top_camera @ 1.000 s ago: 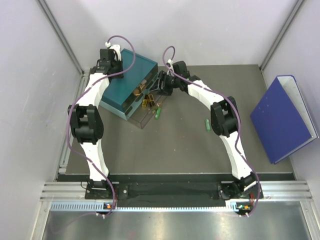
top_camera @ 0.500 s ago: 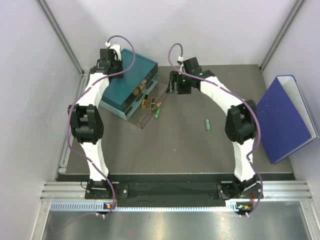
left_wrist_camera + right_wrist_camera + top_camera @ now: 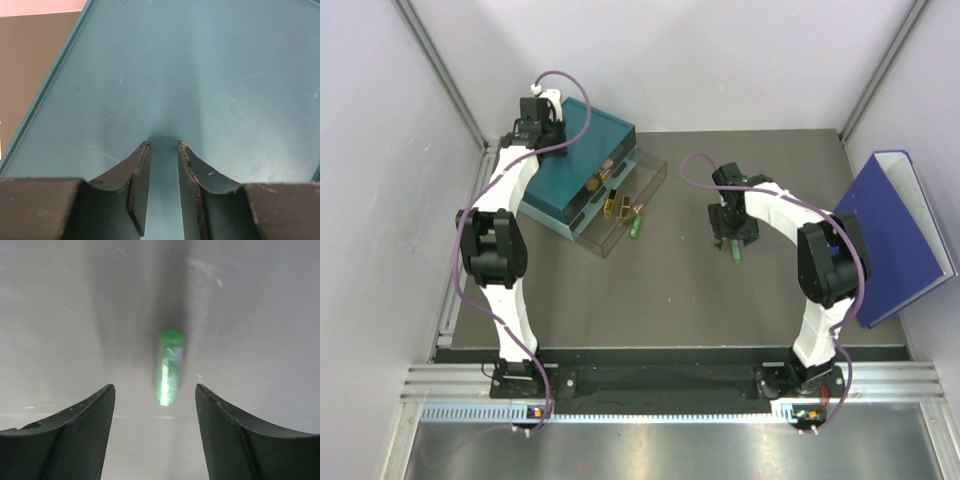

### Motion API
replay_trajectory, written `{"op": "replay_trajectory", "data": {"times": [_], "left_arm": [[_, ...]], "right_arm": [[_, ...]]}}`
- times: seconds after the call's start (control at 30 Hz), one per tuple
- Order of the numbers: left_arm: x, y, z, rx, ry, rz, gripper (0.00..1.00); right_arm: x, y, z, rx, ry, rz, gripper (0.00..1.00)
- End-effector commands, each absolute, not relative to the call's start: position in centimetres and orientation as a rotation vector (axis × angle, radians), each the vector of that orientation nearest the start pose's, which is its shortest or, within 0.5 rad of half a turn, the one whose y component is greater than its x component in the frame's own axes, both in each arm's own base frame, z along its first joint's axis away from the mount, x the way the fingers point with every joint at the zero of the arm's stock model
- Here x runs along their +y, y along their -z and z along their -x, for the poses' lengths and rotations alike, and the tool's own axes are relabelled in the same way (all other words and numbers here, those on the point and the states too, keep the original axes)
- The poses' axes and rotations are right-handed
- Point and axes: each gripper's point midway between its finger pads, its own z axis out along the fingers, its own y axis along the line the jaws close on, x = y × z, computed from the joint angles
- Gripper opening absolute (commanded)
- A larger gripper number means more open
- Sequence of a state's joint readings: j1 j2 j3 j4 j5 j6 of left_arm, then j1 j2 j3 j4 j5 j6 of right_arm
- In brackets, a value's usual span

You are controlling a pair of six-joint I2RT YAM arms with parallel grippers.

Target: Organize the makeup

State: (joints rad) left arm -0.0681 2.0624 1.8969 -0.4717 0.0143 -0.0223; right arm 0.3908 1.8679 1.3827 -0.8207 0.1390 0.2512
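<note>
Top view: right arm has left the clear drawer (image 3: 620, 205) and swung out over the table (image 3: 660, 295). Right tool (image 3: 733, 238) now sits right above the lone green tube (image 3: 736, 251), which lies mid-table, well apart from the drawer. The second green tube (image 3: 635, 225) hasn't moved and lies on the table just beside the drawer's front edge. Gold sticks (image 3: 617, 206) are in the drawer, plus a tan piece (image 3: 590, 186) further in. Left arm hasn't moved; left tool (image 3: 534, 118) is parked on the teal drawer box (image 3: 590, 135). The blue binder (image 3: 885, 235) is off to the right, not involved.

Left wrist: left tool (image 3: 162, 150) is nearly closed with a slim gap and nothing in it. It hovers over or rests on the box lid (image 3: 210, 75); contact unclear.

Right wrist: right tool (image 3: 153, 387) is spread wide and empty. The green tube (image 3: 169, 367) lies flat on the table (image 3: 260, 315), just ahead of the fingertips and slightly right of centre, long axis running away from the camera. Not touching it yet.

My read: the drawer drop-off is done and this is the approach for the next pick. It needs a descent plus a small nudge right before closing. Two green tubes are still outside the drawer.
</note>
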Motion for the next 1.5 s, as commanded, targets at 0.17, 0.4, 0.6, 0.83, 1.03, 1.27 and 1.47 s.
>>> {"op": "replay_trajectory", "data": {"times": [0.17, 0.4, 0.6, 0.83, 1.03, 1.27, 1.47], "left_arm": [[-5.8, -3.9, -48.0, 2.745, 0.164, -0.085, 0.33], [-5.6, -4.1, -48.1, 2.744, 0.150, -0.080, 0.33], [-5.6, -4.2, -48.1, 2.741, 0.147, -0.073, 0.33], [-5.8, -4.2, -48.2, 2.739, 0.163, -0.061, 0.33], [-5.8, -4.2, -48.2, 2.740, 0.164, -0.066, 0.33], [-6.0, -4.2, -48.3, 2.740, 0.175, -0.068, 0.33], [-6.3, -4.4, -48.3, 2.740, 0.189, -0.070, 0.33]], "right_arm": [[10.6, -5.4, -34.5, 2.776, 0.216, 0.152, 0.62], [12.1, -2.5, -34.2, 2.822, 0.107, 0.188, 0.38], [13.7, -3.7, -35.5, 2.778, -0.005, 0.234, 0.02], [16.7, -7.6, -39.0, 2.679, -0.147, 0.270, 0.00], [21.9, -11.6, -43.0, 2.576, -0.430, 0.280, 0.00], [29.9, -14.9, -45.6, 2.445, -0.801, 0.256, 0.00], [36.8, -15.8, -46.2, 2.381, -1.024, 0.336, 0.01]]}}
